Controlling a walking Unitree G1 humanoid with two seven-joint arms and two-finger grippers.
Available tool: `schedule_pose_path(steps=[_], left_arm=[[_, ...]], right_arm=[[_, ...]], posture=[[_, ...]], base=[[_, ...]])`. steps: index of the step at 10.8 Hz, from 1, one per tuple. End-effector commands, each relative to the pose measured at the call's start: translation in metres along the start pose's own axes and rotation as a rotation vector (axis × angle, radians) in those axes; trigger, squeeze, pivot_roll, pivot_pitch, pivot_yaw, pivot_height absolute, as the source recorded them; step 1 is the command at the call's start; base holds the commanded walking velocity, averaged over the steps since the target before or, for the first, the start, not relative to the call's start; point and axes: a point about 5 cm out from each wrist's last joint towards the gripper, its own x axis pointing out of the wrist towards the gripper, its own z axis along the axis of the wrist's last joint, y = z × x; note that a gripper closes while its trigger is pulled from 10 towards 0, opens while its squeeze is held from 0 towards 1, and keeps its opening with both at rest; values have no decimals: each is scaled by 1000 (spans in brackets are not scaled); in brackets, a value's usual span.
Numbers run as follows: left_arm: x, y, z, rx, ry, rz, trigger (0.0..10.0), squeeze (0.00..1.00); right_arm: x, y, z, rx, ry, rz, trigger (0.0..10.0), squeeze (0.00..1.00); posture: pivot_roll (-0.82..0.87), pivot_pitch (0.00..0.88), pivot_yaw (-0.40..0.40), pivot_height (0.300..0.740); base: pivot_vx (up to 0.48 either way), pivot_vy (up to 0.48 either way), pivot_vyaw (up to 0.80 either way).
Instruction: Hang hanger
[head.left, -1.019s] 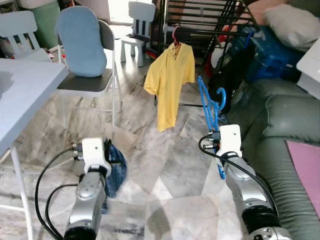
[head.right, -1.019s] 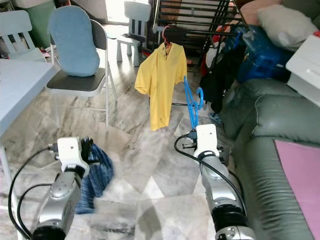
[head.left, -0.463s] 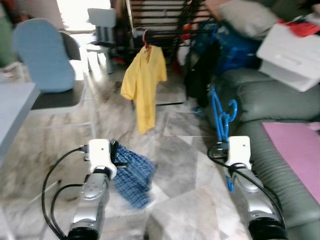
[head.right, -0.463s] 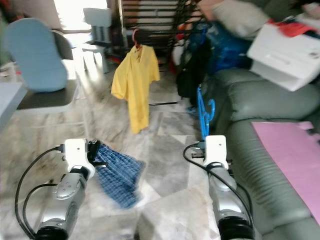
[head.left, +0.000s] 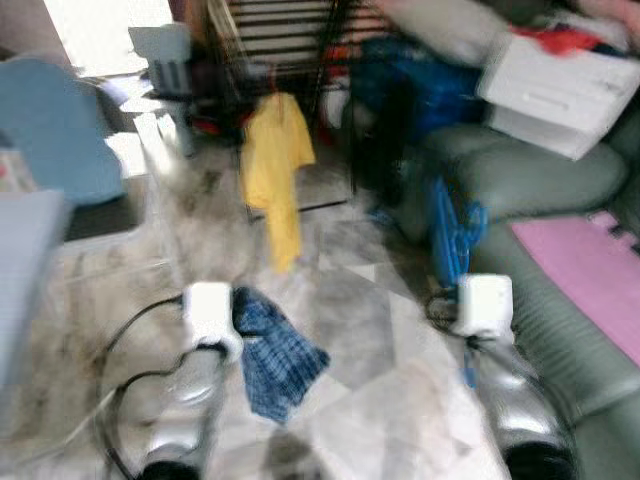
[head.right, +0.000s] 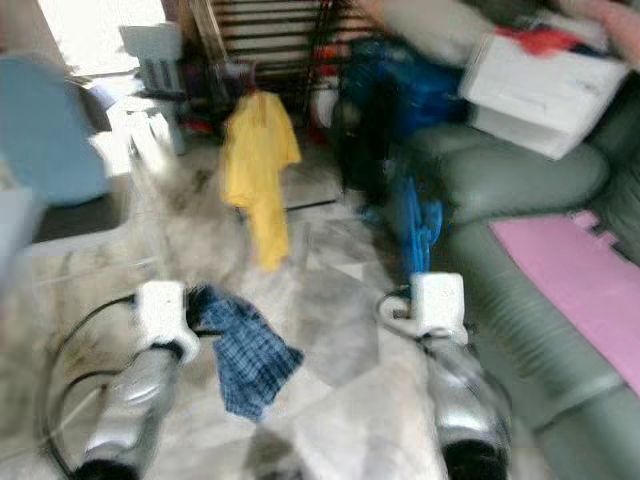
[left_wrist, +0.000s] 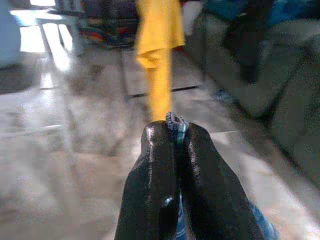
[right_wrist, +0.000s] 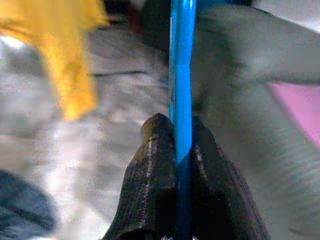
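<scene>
My right gripper (right_wrist: 179, 131) is shut on a blue plastic hanger (head.left: 452, 228), which stands up from the fingers in front of the green sofa. My left gripper (left_wrist: 176, 135) is shut on a blue checked cloth (head.left: 272, 343) that hangs down beside the left arm. Ahead, a yellow shirt (head.left: 274, 165) hangs on a hanger from the black drying rack (head.left: 270, 40). The eye views are blurred by motion.
A green sofa (head.left: 540, 190) runs along the right with a pink mat (head.left: 590, 270) on its seat and a white box (head.left: 555, 85) on top. A chair with a blue cushion (head.left: 55, 140) stands at the left. Marble floor lies between me and the rack.
The whole view has swung and blurred, so the camera moved; the rack and shirt now sit further left. Both grippers keep their hold on the hanger and the cloth.
</scene>
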Motion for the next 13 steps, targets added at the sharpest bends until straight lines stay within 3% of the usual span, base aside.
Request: schedule_pose_path(steps=[1,4,5,7,8,9,10,11,13], left_arm=[[1,-13,8,-10,-43,-57,10000,0],[-3,-33,32,15,-176,-236,10000,0],[-4,-45,43,85,-208,-370,10000,0],[-3,-53,39,279,-190,-520,10000,0],[-1,-53,35,408,-177,-593,10000,0],[7,-52,36,612,-174,-706,10000,0],[17,-48,41,772,-150,-772,10000,0],[28,-40,46,908,-124,-779,10000,0],[43,-32,64,1036,-158,-719,10000,0]], right_arm=[[-1,-8,3,-1,-11,-12,10000,0],[-5,-7,6,-30,-32,30,10000,0],[-10,-7,7,-72,-37,86,10000,0],[-20,-6,5,-254,-38,291,10000,0],[-24,-13,9,-330,-37,394,10000,0],[-24,-34,20,-418,-26,450,10000,0],[-20,-51,33,-452,-37,417,10000,0],[-18,-59,40,-472,-43,401,10000,0],[-23,-63,40,-472,-24,441,10000,0]], posture=[[-131,0,19,740],[-128,0,16,740],[-129,0,19,740],[-135,0,21,740],[-139,0,23,740],[-151,0,30,740],[-159,0,37,740],[-169,0,48,740],[-175,0,60,740]], base=[[0,0,0],[0,0,0],[0,0,0],[0,0,0],[0,0,0],[0,0,0],[0,0,0],[0,0,0],[0,0,0]])
